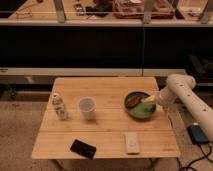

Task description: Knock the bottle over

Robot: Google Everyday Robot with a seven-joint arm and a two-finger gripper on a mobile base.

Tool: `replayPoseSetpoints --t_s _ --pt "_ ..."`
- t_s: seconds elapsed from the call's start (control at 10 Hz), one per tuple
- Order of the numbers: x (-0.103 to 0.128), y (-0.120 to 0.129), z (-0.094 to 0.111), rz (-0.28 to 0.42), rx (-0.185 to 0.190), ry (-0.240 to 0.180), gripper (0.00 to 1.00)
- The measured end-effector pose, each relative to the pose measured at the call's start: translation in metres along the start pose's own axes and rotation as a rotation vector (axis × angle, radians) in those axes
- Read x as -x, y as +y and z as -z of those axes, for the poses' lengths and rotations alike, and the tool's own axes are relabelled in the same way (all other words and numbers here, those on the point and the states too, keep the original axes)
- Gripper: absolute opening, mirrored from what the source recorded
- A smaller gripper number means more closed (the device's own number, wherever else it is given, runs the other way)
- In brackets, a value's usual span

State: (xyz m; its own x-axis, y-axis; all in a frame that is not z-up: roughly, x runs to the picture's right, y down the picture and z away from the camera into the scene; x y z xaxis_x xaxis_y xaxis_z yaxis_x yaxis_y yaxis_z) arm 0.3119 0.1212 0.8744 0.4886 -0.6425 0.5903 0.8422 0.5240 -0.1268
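Note:
The bottle [59, 106] stands upright near the left edge of the wooden table [107, 132]; it is small and pale with a white cap and a mottled label. The translucent plastic cup [87, 108] stands just right of it. My gripper [148, 99] is at the end of the white arm [185, 97] on the right side, over the right rim of a dark green bowl [139, 105], far from the bottle.
The green bowl holds something reddish. A black flat object [82, 148] lies at the front left, a pale rectangular object [132, 142] at the front centre. A dark shelf unit runs behind the table. A blue box [196, 134] with cables sits on the floor at right.

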Motion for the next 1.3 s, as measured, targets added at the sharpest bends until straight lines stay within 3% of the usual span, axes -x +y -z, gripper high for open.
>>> replayPoseSetpoints --t_s 1.0,1.2,1.3 --pt "0.000 -0.001 0.002 0.003 0.001 0.003 0.80" --pt "-0.003 -0.009 0.009 0.030 0.027 0.018 0.80" --pt "-0.009 -0.032 0.015 0.081 0.077 0.042 0.80"
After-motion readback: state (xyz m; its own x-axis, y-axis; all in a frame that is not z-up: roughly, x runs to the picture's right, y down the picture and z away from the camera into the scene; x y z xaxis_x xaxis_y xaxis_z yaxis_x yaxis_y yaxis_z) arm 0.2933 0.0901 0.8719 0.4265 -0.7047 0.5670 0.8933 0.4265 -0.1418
